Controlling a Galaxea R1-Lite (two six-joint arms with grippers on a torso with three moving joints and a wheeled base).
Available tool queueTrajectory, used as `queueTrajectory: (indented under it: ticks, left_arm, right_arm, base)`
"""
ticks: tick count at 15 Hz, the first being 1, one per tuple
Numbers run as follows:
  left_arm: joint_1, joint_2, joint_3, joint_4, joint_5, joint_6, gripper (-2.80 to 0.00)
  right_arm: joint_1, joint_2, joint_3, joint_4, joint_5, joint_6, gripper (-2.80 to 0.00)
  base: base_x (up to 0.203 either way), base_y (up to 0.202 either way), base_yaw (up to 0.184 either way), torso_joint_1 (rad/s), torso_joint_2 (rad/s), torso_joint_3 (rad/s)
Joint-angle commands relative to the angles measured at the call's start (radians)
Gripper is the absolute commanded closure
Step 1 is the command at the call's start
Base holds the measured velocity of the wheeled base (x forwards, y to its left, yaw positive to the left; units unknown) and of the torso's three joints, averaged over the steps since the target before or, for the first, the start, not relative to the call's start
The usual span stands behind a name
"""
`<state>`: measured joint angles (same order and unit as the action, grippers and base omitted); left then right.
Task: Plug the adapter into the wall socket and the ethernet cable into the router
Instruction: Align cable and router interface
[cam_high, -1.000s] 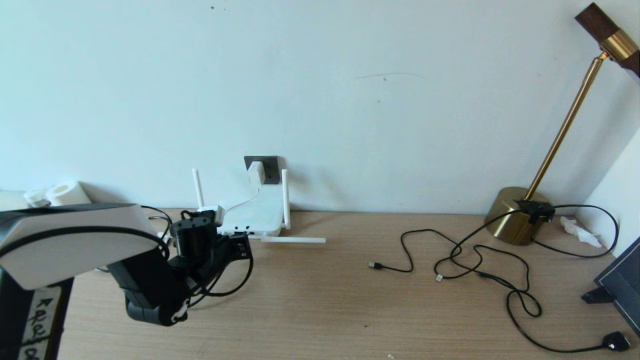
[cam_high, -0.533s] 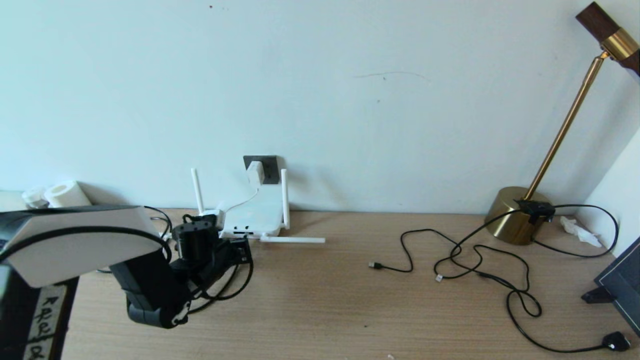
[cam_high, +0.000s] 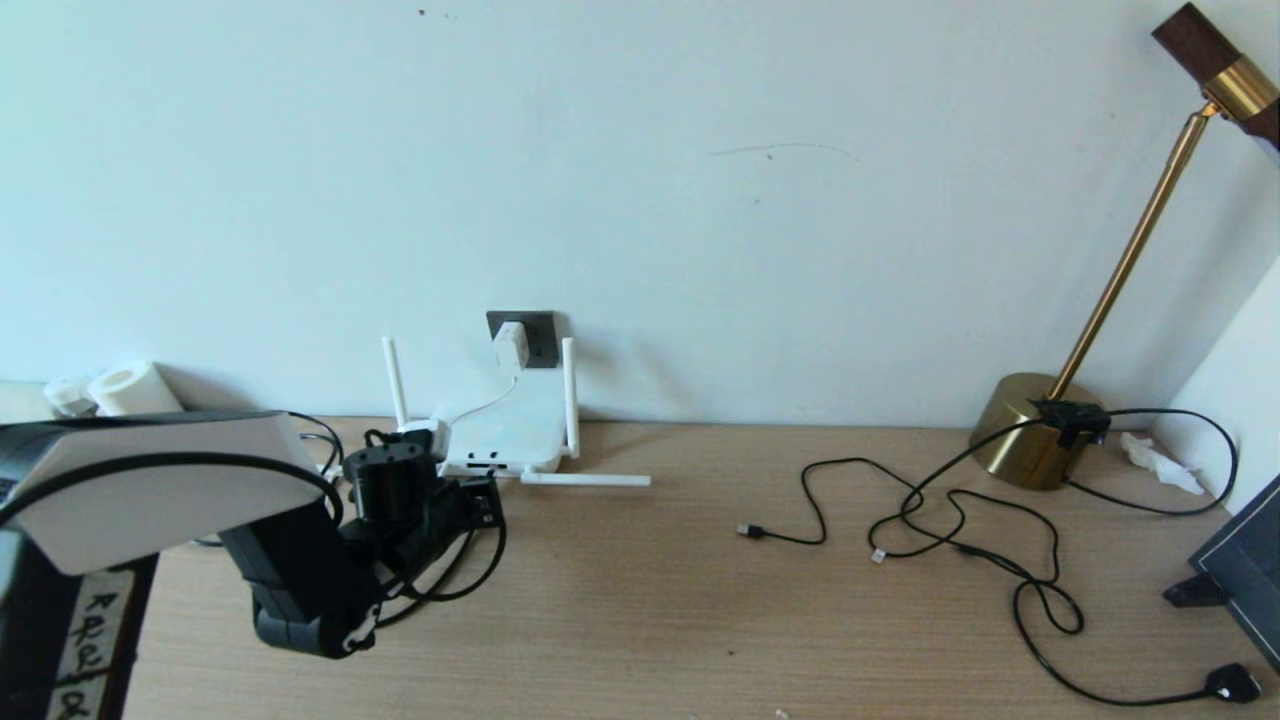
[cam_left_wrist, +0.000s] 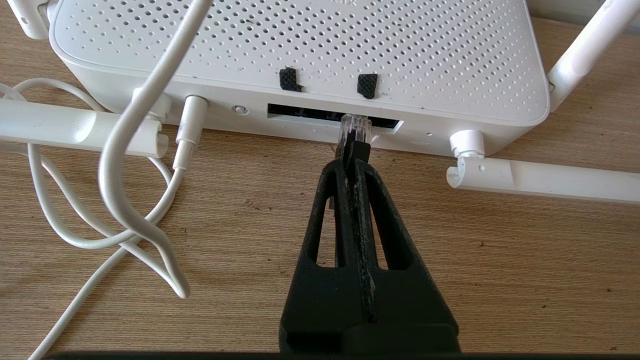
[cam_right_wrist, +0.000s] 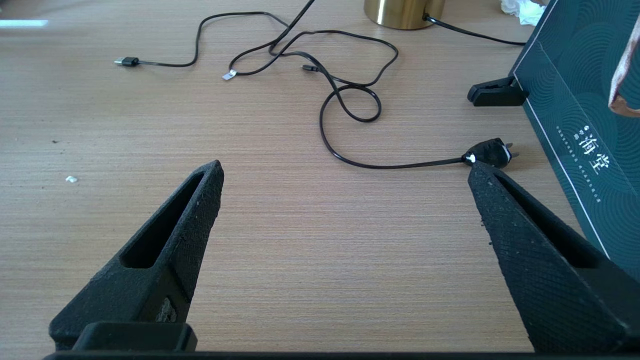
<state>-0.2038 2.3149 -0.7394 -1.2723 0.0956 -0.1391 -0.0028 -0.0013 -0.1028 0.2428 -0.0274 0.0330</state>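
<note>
Holding steady: left hand (cam_left_wrist: 353, 150), ethernet cable (cam_left_wrist: 352, 131).

white cord (cam_left_wrist: 125, 165) loops beside router (cam_left_wrist: 300, 55) ports, antennas (cam_left_wrist: 545, 177) flanking

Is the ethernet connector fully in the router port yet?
Not fully: its clear tip sits at the router port mouth, most of it outside, pinched by the left end effector.

A: What lies on the wooden bench (cam_high: 640, 600)?

B: A white router (cam_high: 505, 432) rests at the wall, left. At right stands a brass lamp base (cam_high: 1020, 430), with thin black cords (cam_high: 1010, 560) and a black plug (cam_high: 1232, 684) beside a dark box (cam_right_wrist: 575, 125).
</note>
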Motion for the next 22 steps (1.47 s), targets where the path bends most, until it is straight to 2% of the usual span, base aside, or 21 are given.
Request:
queueTrajectory:
  ticks: [1,10,13,18,20,22]
  left_arm:
    - [0.000,-0.002,0.000,-0.007,0.001,0.000,0.00]
    - [-0.001,-0.025,0.043,-0.022,0.001,0.000,0.00]
    - [-0.002,-0.053,0.100,-0.051,0.001,0.000,0.00]
    - [-0.002,-0.076,0.231,-0.169,0.001,0.002,0.00]
    - [-0.002,-0.076,0.251,-0.175,0.001,0.060,0.00]
    - [-0.009,-0.075,0.283,-0.190,0.001,0.203,0.00]
  right_arm:
    - [0.000,0.001,0.000,0.003,0.000,-0.001,-2.80]
    - [0.000,0.001,0.000,0.001,0.000,0.001,-2.80]
    - [0.000,0.001,0.000,0.001,0.000,0.001,-2.80]
    - [0.000,0.001,0.000,0.001,0.000,0.001,-2.80]
    - [0.000,0.001,0.000,0.001,0.000,-0.001,-2.80]
    - [0.000,0.001,0.000,0.001,0.000,-0.001,-2.80]
  base:
    - [0.000,0.000,0.000,0.000,0.00,0.000]
    - [0.000,0.000,0.000,0.000,0.00,0.000]
    - [0.000,0.000,0.000,0.000,0.00,0.000]
    - [0.000,0.000,0.000,0.000,0.00,0.000]
    - [0.000,0.000,0.000,0.000,0.00,0.000]
    - [0.000,0.000,0.000,0.000,0.00,0.000]
